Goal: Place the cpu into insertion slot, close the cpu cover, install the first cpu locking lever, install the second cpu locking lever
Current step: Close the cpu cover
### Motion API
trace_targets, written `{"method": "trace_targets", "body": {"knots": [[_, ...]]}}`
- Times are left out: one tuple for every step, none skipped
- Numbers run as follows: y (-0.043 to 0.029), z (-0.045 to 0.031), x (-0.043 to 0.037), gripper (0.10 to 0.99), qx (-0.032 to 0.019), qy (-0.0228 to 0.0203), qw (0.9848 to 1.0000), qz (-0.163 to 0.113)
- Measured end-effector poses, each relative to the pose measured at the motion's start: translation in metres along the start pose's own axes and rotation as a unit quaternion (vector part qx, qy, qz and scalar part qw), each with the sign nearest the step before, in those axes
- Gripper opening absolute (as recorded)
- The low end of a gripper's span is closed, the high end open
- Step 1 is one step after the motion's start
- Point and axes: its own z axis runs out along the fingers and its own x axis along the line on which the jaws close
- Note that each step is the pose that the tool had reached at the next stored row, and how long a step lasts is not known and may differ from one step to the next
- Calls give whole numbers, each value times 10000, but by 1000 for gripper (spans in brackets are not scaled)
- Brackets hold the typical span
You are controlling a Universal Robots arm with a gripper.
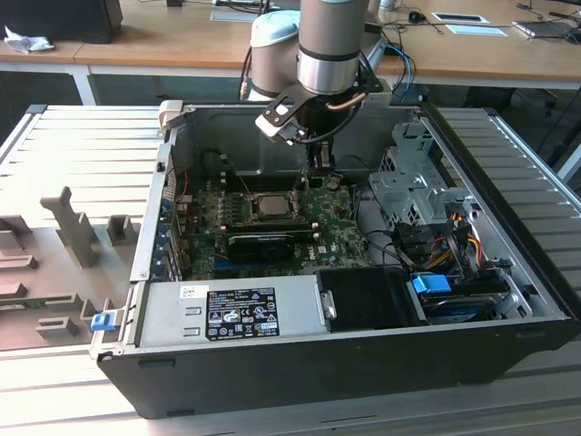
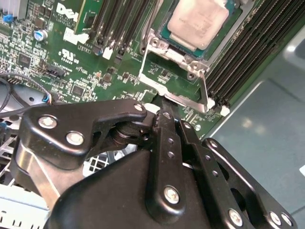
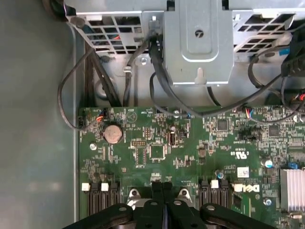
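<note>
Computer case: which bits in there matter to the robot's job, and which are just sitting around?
Job in hand:
cpu
cover
claw

Just there:
coin battery
cables
drive cage
power supply

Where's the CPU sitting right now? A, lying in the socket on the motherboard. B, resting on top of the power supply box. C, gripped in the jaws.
A: the cpu lies pale face up in the insertion slot, apart from the gripper.
</note>
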Motion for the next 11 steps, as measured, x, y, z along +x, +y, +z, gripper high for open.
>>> {"method": "trace_targets", "body": {"knots": [[-14, -1, 0, 106, 0, 0, 10000, -1], [-31, -1, 0, 106, 0, 0, 10000, 0], [-47, -2, -1, 106, 0, 0, 10000, 0], [-79, -3, -2, 106, 0, 0, 10000, 0], [-118, -5, -3, 106, 0, 0, 10000, -1], [-147, -6, -3, 106, 0, 0, 10000, 0], [-179, -7, -4, 106, 0, 0, 10000, 0], [-213, -8, -4, 106, 0, 0, 10000, -1], [-247, -10, -5, 106, 0, 0, 10000, -1], [-287, -11, -5, 106, 0, 0, 10000, 0], [-342, -13, -7, 106, 0, 0, 10000, -1]]}}
